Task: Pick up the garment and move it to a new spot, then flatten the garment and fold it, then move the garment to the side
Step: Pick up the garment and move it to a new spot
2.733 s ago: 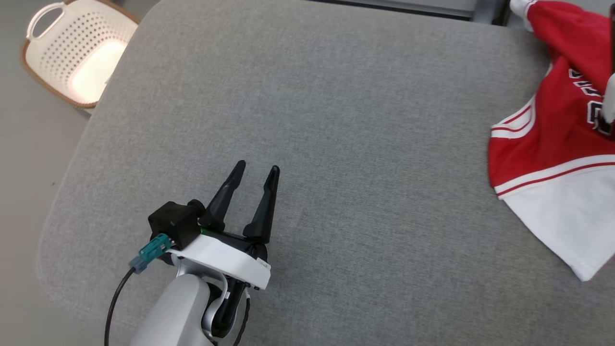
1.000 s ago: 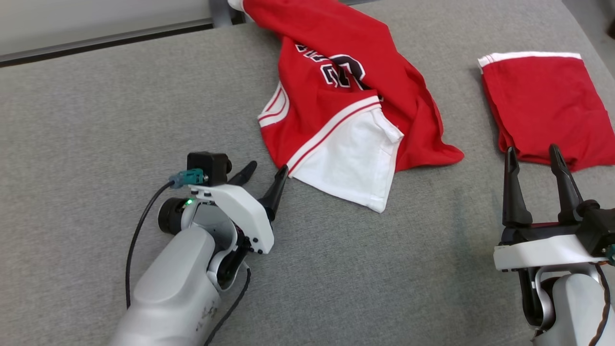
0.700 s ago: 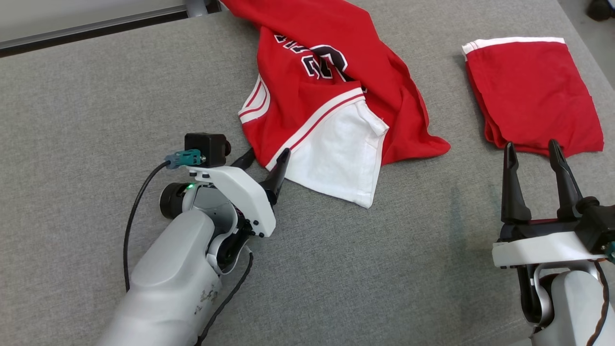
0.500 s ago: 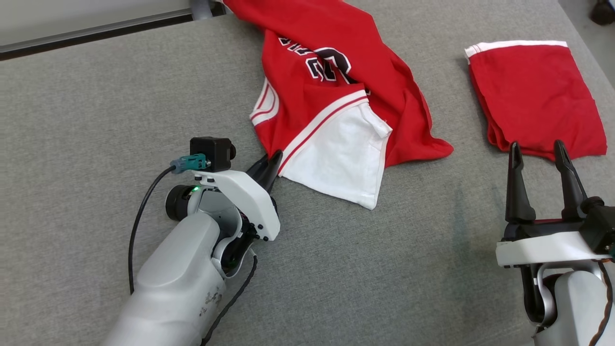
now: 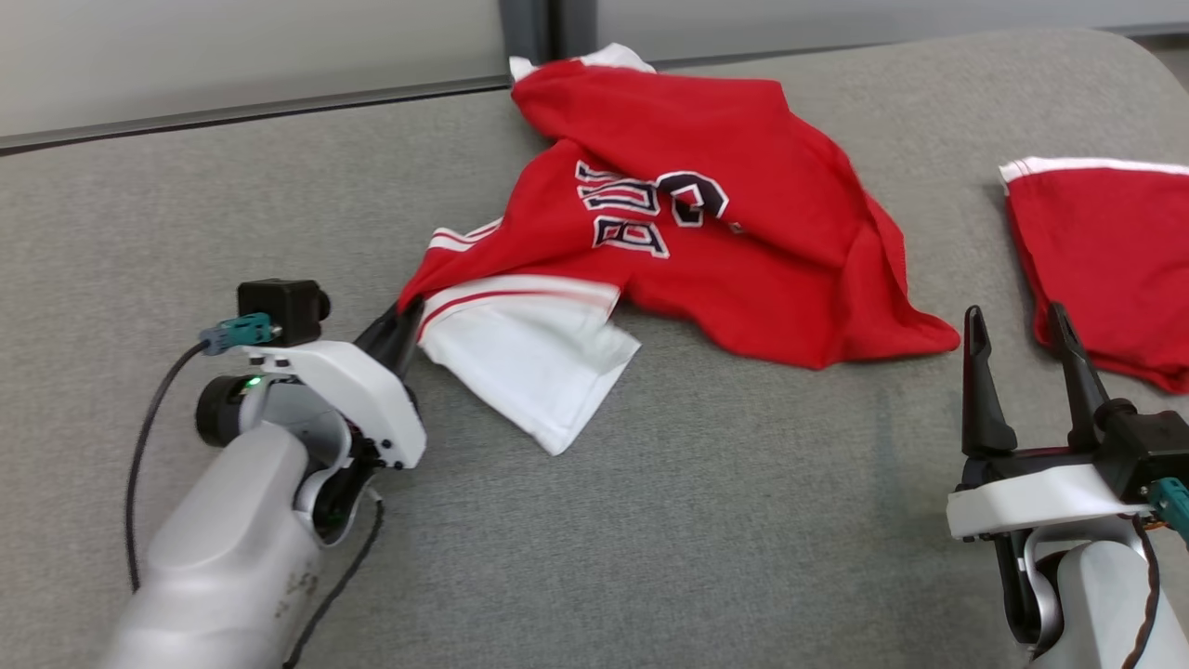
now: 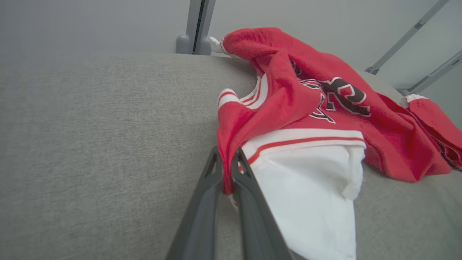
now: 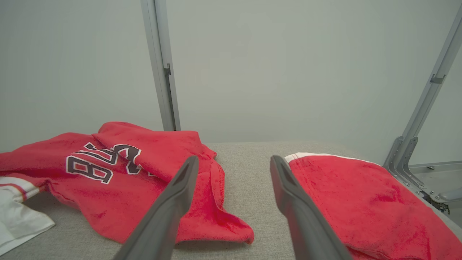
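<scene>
On the grey padded table, the crumpled red jersey now runs out in a drawn point toward my left side. A second ago its near edge lay slack in front of open fingers. Its bulk lies across the far middle of the table, lettering up, one end reaching the back edge. Its white panel spreads flat on the table just beside my grip. A second red garment, folded flat, sits apart at the right and plays no part yet.

My left pincer has gone from wide open to shut on the jersey. The left wrist view shows a fold of its red cloth squeezed between the two dark fingers, right where red meets the white panel. My right pincer stands as before, jaws spread wide and holding nothing, near the jersey's right-hand corner and the folded piece.

As I judge it, the grasp is made and the pick-up is only beginning. Most of the jersey rests on the table, so the carry to a new spot, the flattening, the fold and the move aside are all ahead. The pinch takes only a thin fold near the fingertips, so a quick pull could slip it free.
</scene>
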